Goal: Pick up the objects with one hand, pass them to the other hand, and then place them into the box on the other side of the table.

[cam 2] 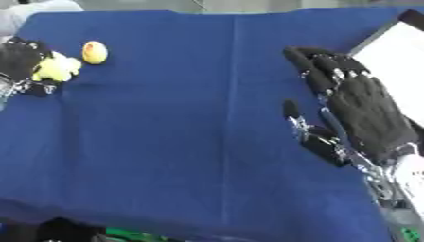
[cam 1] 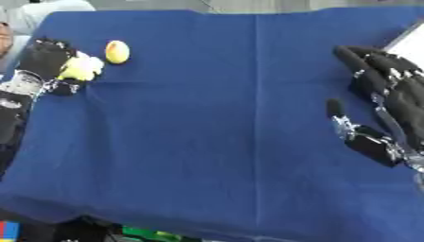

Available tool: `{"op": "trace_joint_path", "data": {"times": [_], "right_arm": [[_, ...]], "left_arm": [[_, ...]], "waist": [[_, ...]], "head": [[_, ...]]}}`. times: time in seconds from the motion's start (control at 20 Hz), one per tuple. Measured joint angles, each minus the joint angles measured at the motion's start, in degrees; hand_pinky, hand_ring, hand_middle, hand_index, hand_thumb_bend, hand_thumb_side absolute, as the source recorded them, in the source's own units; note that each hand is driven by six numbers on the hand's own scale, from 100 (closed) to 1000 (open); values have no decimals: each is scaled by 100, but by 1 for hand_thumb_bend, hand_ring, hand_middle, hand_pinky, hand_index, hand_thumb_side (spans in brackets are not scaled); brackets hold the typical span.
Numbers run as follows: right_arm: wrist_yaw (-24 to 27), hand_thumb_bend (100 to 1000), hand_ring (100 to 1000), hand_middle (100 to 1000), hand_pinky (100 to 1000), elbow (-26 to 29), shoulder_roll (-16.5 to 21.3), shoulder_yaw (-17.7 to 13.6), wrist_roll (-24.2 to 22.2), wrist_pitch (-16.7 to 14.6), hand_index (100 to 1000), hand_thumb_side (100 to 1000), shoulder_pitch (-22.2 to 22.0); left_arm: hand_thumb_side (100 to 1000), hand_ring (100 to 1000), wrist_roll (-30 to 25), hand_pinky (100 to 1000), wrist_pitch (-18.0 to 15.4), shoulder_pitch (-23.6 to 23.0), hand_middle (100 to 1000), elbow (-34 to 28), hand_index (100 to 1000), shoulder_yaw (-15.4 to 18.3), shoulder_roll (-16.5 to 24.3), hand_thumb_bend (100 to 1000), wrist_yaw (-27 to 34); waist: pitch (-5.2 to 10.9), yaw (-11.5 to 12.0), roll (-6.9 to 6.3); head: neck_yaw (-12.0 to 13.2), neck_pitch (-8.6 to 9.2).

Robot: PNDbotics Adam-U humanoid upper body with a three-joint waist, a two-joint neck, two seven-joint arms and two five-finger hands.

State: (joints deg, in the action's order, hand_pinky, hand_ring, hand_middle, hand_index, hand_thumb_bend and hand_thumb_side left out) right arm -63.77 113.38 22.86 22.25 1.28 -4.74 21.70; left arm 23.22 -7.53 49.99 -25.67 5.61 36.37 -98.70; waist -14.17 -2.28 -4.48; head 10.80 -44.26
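1. Curling round a yellow-green object (cam 1: 80, 68), your left hand (cam 1: 46, 59) sits at the table's far left corner. The fingers wrap over the object's left side, so the pickup looks made, or nearly so. Whether the object is lifted off the blue cloth (cam 1: 215, 118) you cannot tell from here.

2. Look just beside that hand: a second yellow object (cam 1: 117, 51), rounded with a reddish blush, lies on the cloth, apart from the fingers and untouched. It likely waits for a later pass.

3. Your right hand (cam 2: 356, 108) hovers over the right side of the table, back uppermost, with its fingers straight and its thumb spread. It holds nothing. Judging by the task, it is parked there to receive the handover, well apart from the left hand across bare cloth.

4. Past the right hand, the white box (cam 2: 396, 56) sits at the table's right edge, which suits the right hand as the placing hand.

5. Compare the views: the right eye view shows the whole right hand and much of the box, while the left eye view cuts both at its edge. The left eye view shows more of the left hand and its silver wrist.
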Motion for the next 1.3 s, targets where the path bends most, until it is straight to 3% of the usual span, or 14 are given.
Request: {"op": "trace_joint_path", "data": {"times": [0.3, 0.6, 0.95, 1.3], "right_arm": [[0, 100, 864, 855, 793, 0, 0, -17, 11, 6, 1000, 134, 1], [0, 100, 862, 855, 796, 0, 4, -29, 10, 7, 1000, 127, -1], [0, 100, 858, 854, 799, 0, 26, -30, -1, -1, 1000, 114, -3], [-5, 100, 857, 854, 799, 0, 63, -34, -7, -3, 1000, 108, -4]], "left_arm": [[328, 457, 42, 654, -20, 27, 338, -42, 468, 4, 0, 345, 2], [308, 433, 269, 631, 0, 28, 277, -72, 360, 31, -1, 267, 117], [287, 432, 394, 630, -103, 32, 272, -150, 341, 32, 0, 223, 325], [269, 430, 252, 629, -441, 12, 272, -513, 339, 32, 84, 187, 645]], "waist": [[-8, 4, 5], [-5, 34, 21], [23, 63, -9], [53, 76, -53]], "head": [[0, 0], [0, 0], [-1, 0], [-12, 0]]}}
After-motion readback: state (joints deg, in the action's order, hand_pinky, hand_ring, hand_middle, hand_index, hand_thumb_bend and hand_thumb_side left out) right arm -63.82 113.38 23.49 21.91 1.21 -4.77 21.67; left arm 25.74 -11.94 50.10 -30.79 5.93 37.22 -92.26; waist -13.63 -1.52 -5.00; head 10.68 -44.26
